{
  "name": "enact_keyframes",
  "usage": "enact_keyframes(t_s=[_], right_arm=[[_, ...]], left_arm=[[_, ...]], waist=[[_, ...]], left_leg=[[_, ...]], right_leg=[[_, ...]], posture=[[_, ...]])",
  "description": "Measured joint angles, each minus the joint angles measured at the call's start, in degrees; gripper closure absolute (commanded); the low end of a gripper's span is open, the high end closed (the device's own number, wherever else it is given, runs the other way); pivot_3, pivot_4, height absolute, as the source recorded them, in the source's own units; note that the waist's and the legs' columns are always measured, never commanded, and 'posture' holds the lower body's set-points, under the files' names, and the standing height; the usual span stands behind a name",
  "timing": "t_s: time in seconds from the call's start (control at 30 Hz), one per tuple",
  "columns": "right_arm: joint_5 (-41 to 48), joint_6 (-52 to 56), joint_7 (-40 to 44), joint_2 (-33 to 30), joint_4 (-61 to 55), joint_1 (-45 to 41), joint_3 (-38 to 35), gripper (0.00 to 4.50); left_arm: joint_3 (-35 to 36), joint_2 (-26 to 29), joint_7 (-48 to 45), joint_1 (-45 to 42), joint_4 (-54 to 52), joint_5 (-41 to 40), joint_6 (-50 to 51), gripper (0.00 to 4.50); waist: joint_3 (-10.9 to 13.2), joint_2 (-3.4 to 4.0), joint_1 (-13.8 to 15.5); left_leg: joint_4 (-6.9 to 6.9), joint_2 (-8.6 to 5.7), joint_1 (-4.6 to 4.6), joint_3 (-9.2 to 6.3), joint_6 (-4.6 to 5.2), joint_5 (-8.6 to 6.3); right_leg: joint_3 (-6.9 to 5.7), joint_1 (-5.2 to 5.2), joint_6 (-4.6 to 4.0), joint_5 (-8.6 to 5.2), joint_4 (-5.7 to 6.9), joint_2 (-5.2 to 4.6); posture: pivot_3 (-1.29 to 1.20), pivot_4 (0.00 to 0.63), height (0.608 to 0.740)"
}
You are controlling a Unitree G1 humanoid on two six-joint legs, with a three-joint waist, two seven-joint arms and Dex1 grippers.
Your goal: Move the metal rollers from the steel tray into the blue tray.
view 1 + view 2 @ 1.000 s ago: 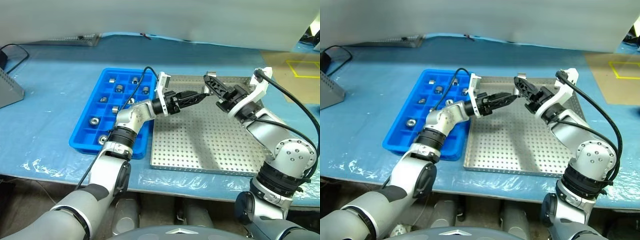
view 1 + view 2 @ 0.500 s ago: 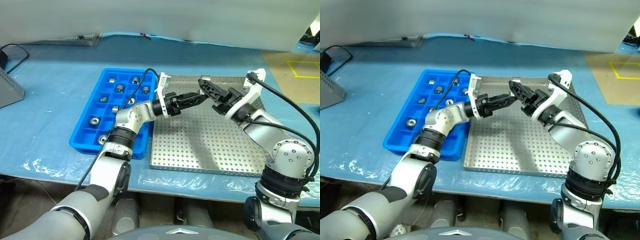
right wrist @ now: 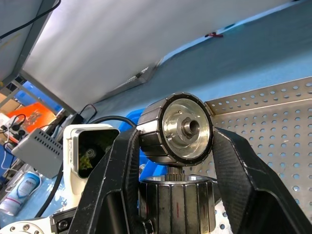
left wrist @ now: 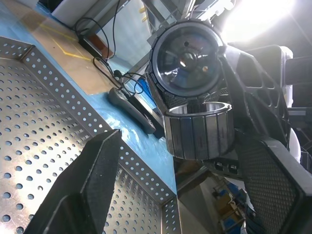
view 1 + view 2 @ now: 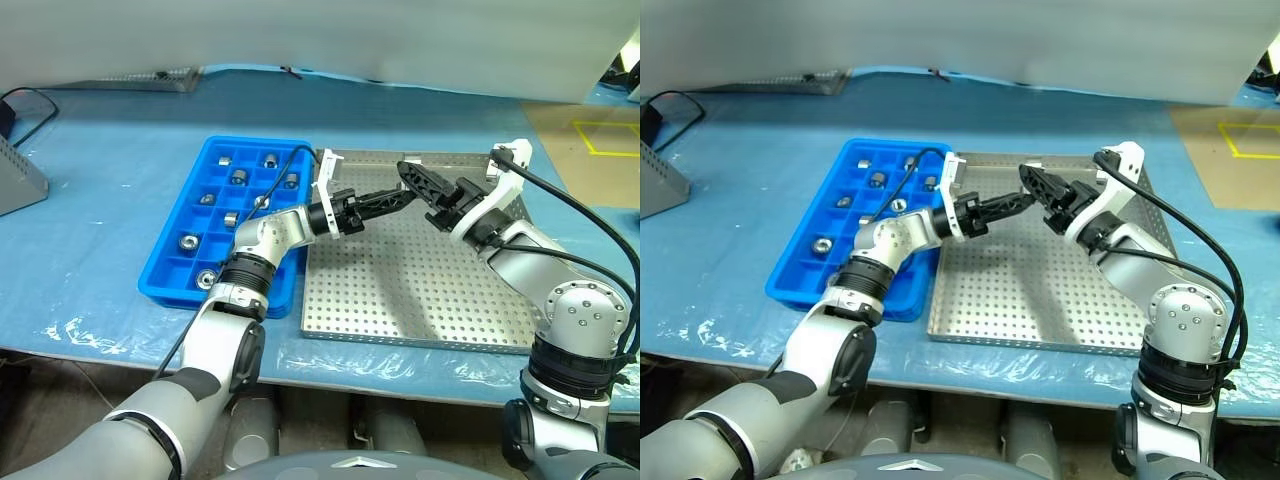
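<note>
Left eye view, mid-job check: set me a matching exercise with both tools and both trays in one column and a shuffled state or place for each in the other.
Things:
1. right tool
2. left tool
3. blue tray
4. steel tray

States or places:
A. lies under both tools
B. shut on a metal roller
C. several metal rollers in its compartments
D. open

Pairs: 1-B; 2-D; 3-C; 4-A
</note>
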Motion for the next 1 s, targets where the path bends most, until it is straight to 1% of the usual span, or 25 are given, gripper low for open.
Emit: enact_keyframes(t_s=[0.03,0.07,0.5,0.63,1.0], right_arm=[[0.0,-0.12,-0.1,-0.2,0.0,0.01,0.14,2.72],[-0.01,-0.23,-0.26,-0.35,0.0,0.03,0.23,2.72],[-0.08,-2.16,-0.74,-0.57,0.0,0.62,1.68,2.72],[-0.2,-2.31,-0.85,-0.89,0.04,0.88,2.39,2.72],[-0.2,-2.93,-1.37,-0.93,0.11,0.92,2.65,2.72]], left_arm=[[0.08,-0.16,-0.17,0.0,-0.01,-0.09,0.0,1.29],[0.15,-0.22,-0.33,0.0,-0.03,-0.25,0.0,1.6],[0.48,-0.35,1.31,-0.02,-0.19,-0.23,-0.06,1.6],[0.58,-0.48,3.02,-0.62,1.29,0.28,-1.48,1.6],[0.58,-0.86,4.07,-1.05,2.18,0.84,-3.48,1.6]], waist=[[0.0,0.0,0.0],[0.0,0.0,0.01],[0.0,0.0,0.0],[0.0,0.0,0.0],[0.0,0.0,0.01]], left_leg=[[0.0,0.0,0.0,0.0,0.0,0.0],[0.0,0.0,-0.01,0.0,0.0,0.0],[0.03,0.0,-0.02,-0.01,0.04,-0.02],[0.05,-0.01,-0.02,-0.02,0.05,-0.03],[0.06,-0.01,-0.03,-0.02,0.13,-0.08]], right_leg=[[0.0,0.0,0.0,0.0,0.0,0.0],[0.0,0.0,0.0,0.0,0.0,0.0],[0.0,0.0,0.01,0.0,-0.01,0.0],[-0.01,0.01,0.01,0.01,-0.01,0.0],[0.0,0.01,0.03,0.02,-0.01,0.0]], posture=[[-0.1,0.15,0.74],[-0.1,0.15,0.74],[-0.1,0.15,0.74],[-0.1,0.15,0.74],[-0.1,0.15,0.74]])
